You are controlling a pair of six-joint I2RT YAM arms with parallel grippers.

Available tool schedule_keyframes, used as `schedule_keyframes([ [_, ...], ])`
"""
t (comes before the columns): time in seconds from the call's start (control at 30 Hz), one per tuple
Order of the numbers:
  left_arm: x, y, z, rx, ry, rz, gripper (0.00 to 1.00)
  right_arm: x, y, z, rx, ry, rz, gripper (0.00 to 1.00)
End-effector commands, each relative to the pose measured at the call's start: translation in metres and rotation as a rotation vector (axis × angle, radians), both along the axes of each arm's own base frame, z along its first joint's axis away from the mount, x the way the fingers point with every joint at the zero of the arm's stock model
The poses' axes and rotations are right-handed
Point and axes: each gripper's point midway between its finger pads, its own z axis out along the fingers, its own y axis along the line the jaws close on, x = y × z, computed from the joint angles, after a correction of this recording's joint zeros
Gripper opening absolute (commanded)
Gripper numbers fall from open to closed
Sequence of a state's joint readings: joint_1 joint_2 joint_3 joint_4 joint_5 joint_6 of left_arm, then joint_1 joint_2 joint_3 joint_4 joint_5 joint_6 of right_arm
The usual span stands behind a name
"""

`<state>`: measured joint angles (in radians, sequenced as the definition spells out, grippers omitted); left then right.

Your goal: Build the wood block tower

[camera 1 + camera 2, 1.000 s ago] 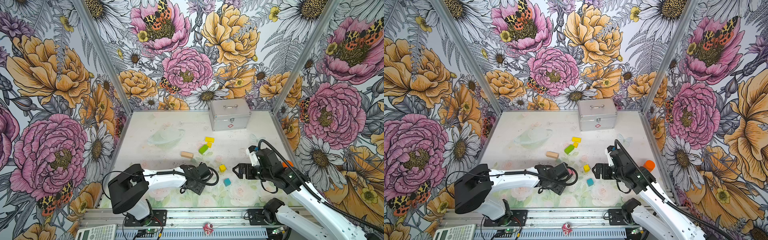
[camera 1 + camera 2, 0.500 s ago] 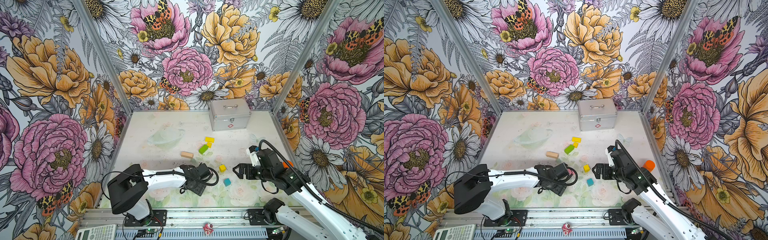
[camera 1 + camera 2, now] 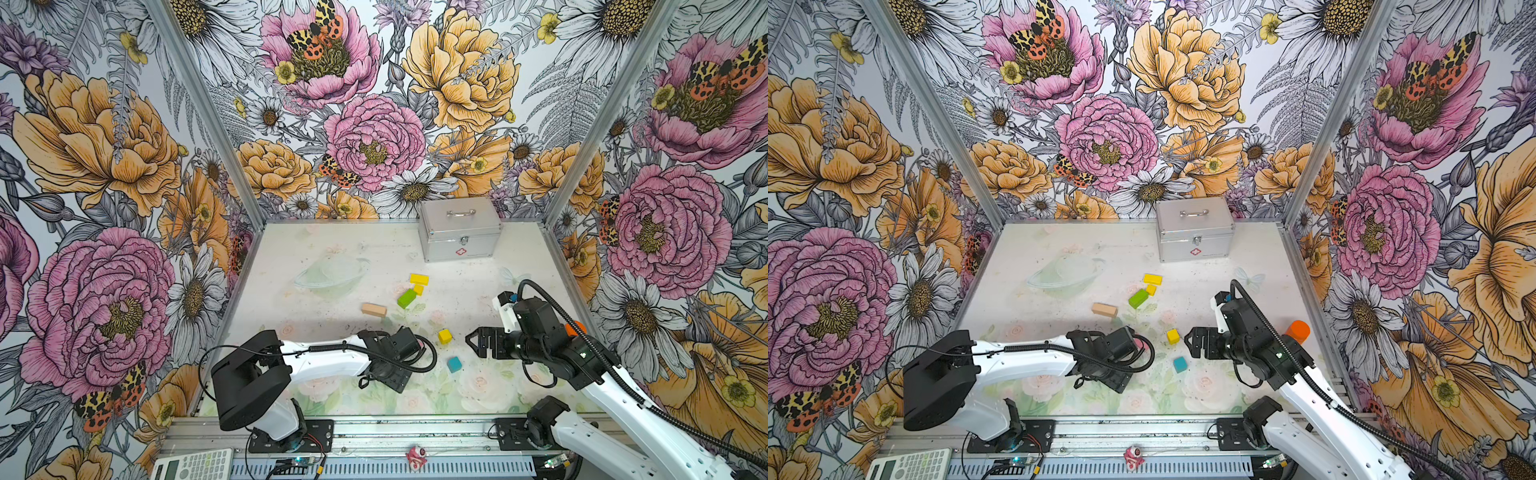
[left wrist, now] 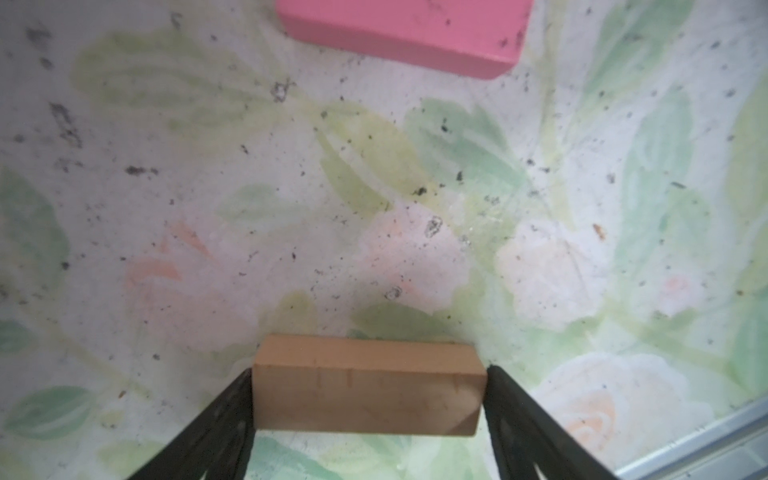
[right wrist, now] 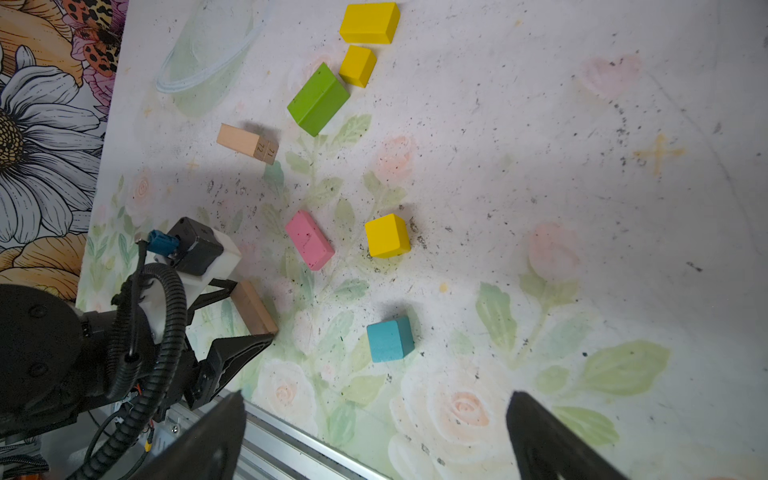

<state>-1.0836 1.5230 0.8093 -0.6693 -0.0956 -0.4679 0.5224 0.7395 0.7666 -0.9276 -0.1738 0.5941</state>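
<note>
Laying base: left hand (image 4: 369,372) looks clamped endwise on tan bar (image 4: 368,390), low over surface (image 4: 166,208) near pink slab (image 4: 407,29). Right hand (image 5: 374,401) wide open, empty. Next: seat bar, fetch 2nd tan bar (image 3: 373,309).

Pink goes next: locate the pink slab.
Right wrist view: the pink slab lies flat near the middle, between the tan bar at the left pincer and the lone yellow cube.

The left wrist view's edge crops the pink slab (image 4: 403,37), perhaps by half.
</note>
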Motion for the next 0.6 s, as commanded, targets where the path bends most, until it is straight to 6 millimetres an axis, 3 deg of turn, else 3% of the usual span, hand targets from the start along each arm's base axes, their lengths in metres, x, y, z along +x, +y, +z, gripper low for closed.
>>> schedule_keyframes([
  [0.0,-0.004,0.000,-0.005,0.015,0.020,-0.013,0.83,0.001,-0.001,0.002,0.009,-0.017,-0.004,1.00],
  [0.27,-0.005,0.000,-0.006,0.022,0.017,-0.015,0.82,0.001,-0.001,0.001,0.005,-0.015,-0.004,1.00],
  [0.37,-0.004,-0.002,-0.007,0.022,0.018,-0.016,0.76,0.001,-0.001,0.001,0.005,-0.014,-0.004,1.00],
  [0.57,0.006,-0.004,0.002,0.028,0.001,0.000,0.75,0.001,-0.001,0.004,0.013,-0.023,-0.004,1.00],
])
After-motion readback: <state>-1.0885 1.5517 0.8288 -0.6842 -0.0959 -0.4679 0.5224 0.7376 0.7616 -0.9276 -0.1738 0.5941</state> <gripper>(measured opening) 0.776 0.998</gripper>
